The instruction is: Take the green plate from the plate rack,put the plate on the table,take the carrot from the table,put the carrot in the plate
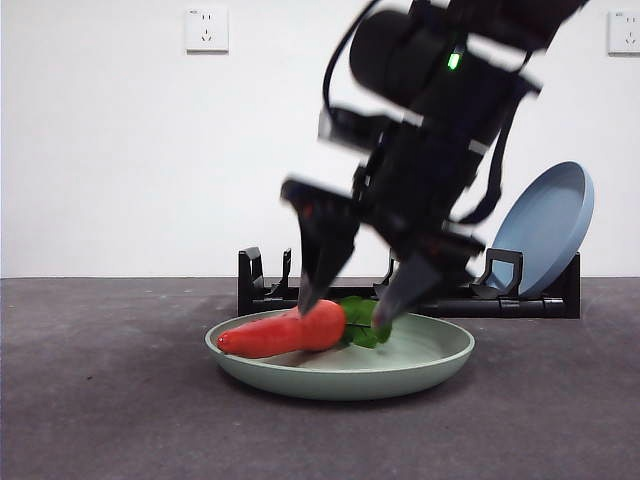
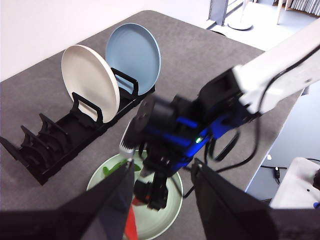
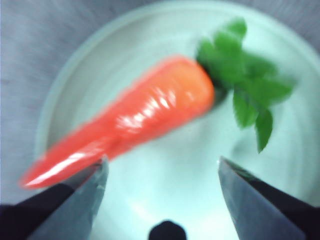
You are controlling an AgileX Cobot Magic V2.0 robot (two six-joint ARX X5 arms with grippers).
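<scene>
your right claw point(image 1: 345, 303) is hanging wide open just over the carrot point(image 1: 282, 332) lying in the green plate point(image 1: 430, 352), so any sideways drift is risking nudging it out.

Front view: the right claw point(image 1: 345, 308) and its arm were motion-blurred and cut off by the top edge, and they hid the middle of the plate rack point(image 1: 262, 288) and the white plate. Right wrist view: the carrot point(image 3: 135, 118) and the green plate point(image 3: 75, 75) were smeared — leaf edges indistinct, the plate rim cut off at the frame edges. Left wrist view: the left claw point(image 2: 162, 200) covered most of the carrot — only a red sliver showed.
</scene>
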